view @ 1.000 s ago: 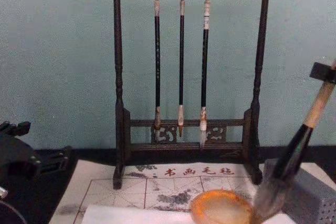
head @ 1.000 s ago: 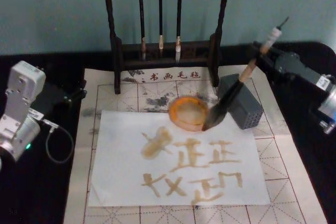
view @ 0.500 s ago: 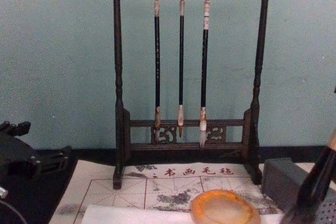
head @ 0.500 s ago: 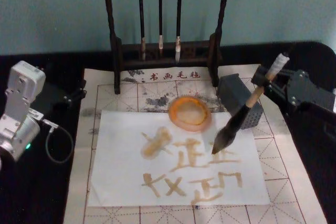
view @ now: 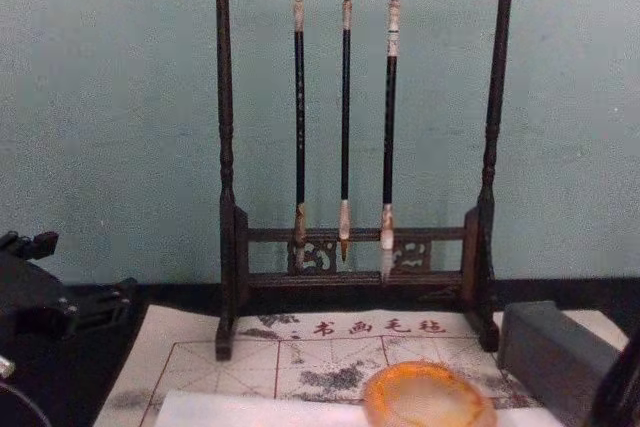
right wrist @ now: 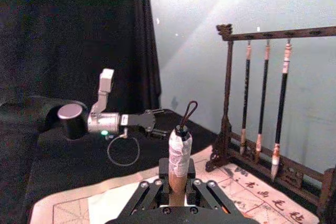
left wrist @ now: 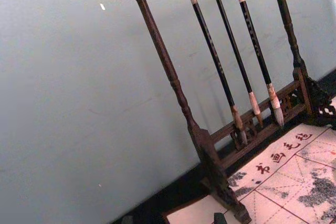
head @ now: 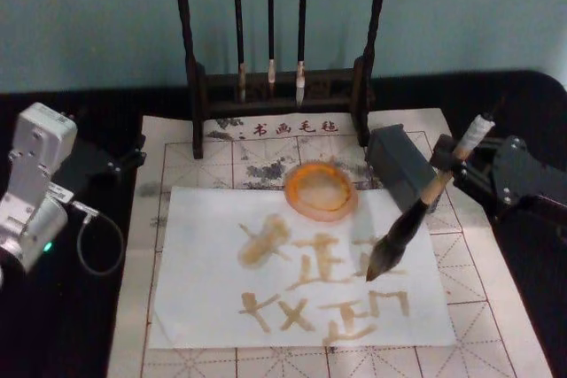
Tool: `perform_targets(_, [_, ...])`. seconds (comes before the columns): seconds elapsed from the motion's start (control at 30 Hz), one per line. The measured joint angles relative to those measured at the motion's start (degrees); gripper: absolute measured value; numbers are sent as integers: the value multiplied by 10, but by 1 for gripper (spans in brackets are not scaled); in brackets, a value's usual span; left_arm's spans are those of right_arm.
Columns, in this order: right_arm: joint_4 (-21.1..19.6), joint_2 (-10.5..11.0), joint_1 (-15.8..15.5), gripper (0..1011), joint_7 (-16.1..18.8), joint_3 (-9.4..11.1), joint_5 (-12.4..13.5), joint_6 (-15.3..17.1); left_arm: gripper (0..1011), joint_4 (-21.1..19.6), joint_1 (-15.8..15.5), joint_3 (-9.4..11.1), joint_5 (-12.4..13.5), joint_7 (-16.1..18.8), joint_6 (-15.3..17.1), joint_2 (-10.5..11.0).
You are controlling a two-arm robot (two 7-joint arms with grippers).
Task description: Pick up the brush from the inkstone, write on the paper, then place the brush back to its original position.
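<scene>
Mid-writing: grips tan-handled calligraphy brush [head: 403, 227] in clenched right gripper [head: 447, 170], tip at marked white paper sheet [head: 204, 254]; return to orange-rimmed round inkstone [head: 321, 190] pending; left gripper [head: 120, 161] parked at left.

Three thin brushes [view: 345, 117] hang from a rack [view: 365, 235] beside a grey block [head: 399, 165].

brush [head: 425, 203]: tan handle, white end, black ferrule, dark bristles
inkstone [head: 321, 190]: orange rim, pale centre
paper [head: 199, 254]: white, tan strokes
mat [head: 483, 294]: cream, brown grid
block [head: 403, 170]: grey
</scene>
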Motion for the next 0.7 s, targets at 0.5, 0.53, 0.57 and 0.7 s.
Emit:
perform_targets(0.5, [-1, 17, 9, 183, 43, -9, -30, -28, 1001, 0, 0, 0, 0, 0, 0, 0])
perform_targets(0.53, [-2, 19, 9, 183, 47, -10, -32, -29, 1001, 0, 0, 0, 0, 0, 0, 0])
perform_targets(0.57, [-2, 19, 9, 183, 47, -10, -32, -29, 1001, 0, 0, 0, 0, 0, 0, 0])
perform_targets(0.7, [-5, 24, 11, 183, 58, -13, -35, -32, 1001, 0, 0, 0, 0, 0, 0, 0])
